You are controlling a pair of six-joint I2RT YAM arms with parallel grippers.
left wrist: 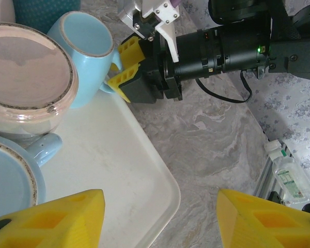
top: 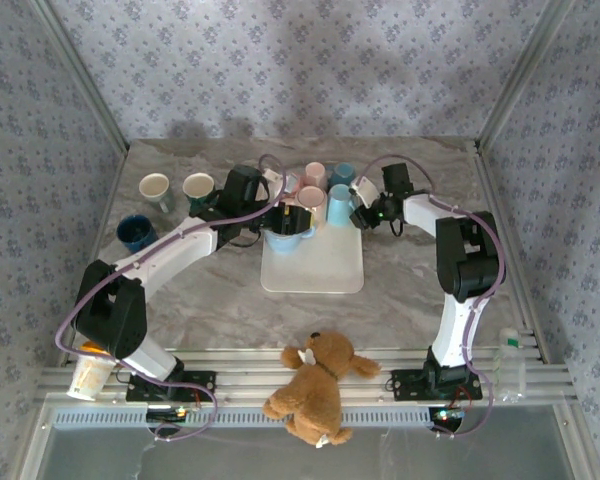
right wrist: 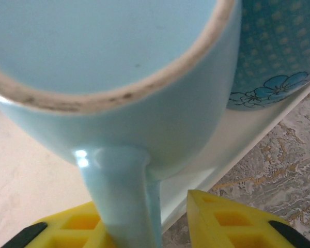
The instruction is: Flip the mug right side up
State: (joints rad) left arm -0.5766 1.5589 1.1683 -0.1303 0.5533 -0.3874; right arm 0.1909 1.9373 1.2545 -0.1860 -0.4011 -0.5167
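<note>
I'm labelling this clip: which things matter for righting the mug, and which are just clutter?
Job: light-blue mug, right gripper at its handle, tray.
Clutter: teddy bear, plastic bottle, dark blue cup, cream cup.

- Bench (top: 400, 290): grey marbled top, walled on three sides by patterned panels; a ribbed metal rail (top: 240, 385) runs along its near edge.
- White tray (top: 313, 262): lies flat on the bench near the middle, long side running front to back; rounded corners, raised rim. In the left wrist view its near corner (left wrist: 160, 206) sits flush on the marbled surface (left wrist: 212, 139).
- Two cream cups (top: 156, 190) (top: 198, 187): upright, side by side at far left, apart from the tray.
- Dark blue cup (top: 136, 233): upright, near the left edge, in front of the cream pair.
- Teddy bear (top: 318, 385): lies across the near rail.
</note>
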